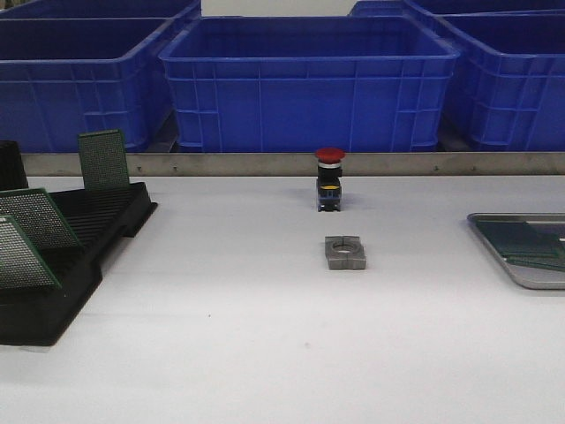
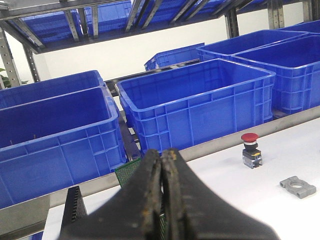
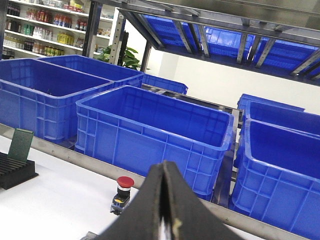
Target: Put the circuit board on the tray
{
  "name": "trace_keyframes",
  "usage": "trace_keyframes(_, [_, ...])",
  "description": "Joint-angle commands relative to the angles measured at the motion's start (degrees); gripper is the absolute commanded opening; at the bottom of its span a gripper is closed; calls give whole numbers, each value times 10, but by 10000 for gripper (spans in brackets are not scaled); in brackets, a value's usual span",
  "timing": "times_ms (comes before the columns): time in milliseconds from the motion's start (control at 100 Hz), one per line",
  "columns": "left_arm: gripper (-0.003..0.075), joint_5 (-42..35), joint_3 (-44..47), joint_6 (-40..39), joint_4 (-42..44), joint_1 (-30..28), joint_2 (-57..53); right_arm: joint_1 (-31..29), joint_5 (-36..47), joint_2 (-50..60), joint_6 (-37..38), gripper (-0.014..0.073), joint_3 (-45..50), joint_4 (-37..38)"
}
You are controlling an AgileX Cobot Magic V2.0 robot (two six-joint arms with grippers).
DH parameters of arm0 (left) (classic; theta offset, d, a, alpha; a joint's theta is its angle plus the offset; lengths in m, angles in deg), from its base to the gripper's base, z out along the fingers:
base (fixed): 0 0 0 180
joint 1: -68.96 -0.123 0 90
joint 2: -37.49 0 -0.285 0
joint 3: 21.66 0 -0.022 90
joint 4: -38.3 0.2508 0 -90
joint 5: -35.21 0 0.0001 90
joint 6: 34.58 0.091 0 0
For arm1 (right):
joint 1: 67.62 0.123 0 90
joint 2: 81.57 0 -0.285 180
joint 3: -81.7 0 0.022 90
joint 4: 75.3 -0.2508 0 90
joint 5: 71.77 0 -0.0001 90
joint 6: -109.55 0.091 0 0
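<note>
Three green circuit boards stand upright in a black slotted rack (image 1: 106, 221) at the table's left: one at the back (image 1: 103, 159), two nearer the front (image 1: 35, 217) (image 1: 19, 254). The silver-grey tray (image 1: 508, 261) lies at the right edge, with a green board (image 1: 534, 237) flat in it. Neither gripper shows in the front view. My left gripper (image 2: 163, 156) is shut and empty, raised above the rack, with one board (image 2: 129, 171) behind its fingers. My right gripper (image 3: 164, 167) is shut and empty, high over the table.
A red push button on a black and blue base (image 1: 330, 179) stands mid-table, and a grey metal block with a hole (image 1: 345, 253) lies in front of it. Large blue bins (image 1: 309, 84) line the back behind a metal rail (image 1: 291, 163).
</note>
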State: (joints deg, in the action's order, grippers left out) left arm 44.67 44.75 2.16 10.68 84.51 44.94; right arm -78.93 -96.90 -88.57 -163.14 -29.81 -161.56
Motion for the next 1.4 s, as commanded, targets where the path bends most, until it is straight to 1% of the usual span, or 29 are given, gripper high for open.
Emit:
trace_keyframes(0, [-20, -40, -15, -6, -9, 0, -11, -2, 7, 9, -5, -61, -14, -26])
trace_keyframes(350, [-20, -40, -12, -6, -9, 0, -11, -2, 7, 9, -5, -61, -14, -26])
trace_keyframes(400, [-20, -56, -6, -9, 3, -2, -11, -2, 7, 9, -5, -61, -14, -26])
trace_keyframes(450, [-20, -84, 3, -49, 47, -9, -11, -2, 6, 9, -5, -61, -14, -26])
trace_keyframes(500, [-20, -90, 12, -130, 110, -25, -11, -2, 6, 9, -5, -61, -14, -26])
trace_keyframes(550, [-20, -86, 22, -238, 168, -43, -11, -2, 6, 9, -5, -61, -14, -26])
trace_keyframes(600, [-20, -85, 36, -315, 219, -63, -11, -2, 6, 9, -5, -61, -14, -26])
trace_keyframes(640, [-20, -82, 48, -349, 257, -82, -11, -2, 5, 9, -5, -61, -14, -26])
trace_keyframes(690, [-20, -73, 63, -380, 272, -106, -11, -2, 5, 9, -5, -61, -14, -26])
trace_keyframes(780, [-20, -70, 96, -399, 276, -141, -14, -2, 4, 9, -5, -61, -14, -26])
trace_keyframes(860, [-20, -95, 139, -412, 276, -156, -17, -2, 4, 9, -5, -61, -14, -26])
trace_keyframes(900, [-20, -40, 135, -410, 276, -156, -17, -2, 4, 9, -5, -61, -14, -26])
trace_keyframes(980, [-20, -20, 136, -409, 276, -153, -17, -2, 2, 9, -5, -61, -14, -26])
trace_keyframes(1110, [-20, -21, 136, -393, 276, -153, -17, -2, 2, 9, -5, -61, -14, -26])
trace_keyframes(1390, [-20, -23, 135, -393, 276, -153, -17, -2, 2, 9, -5, -61, -14, -26])
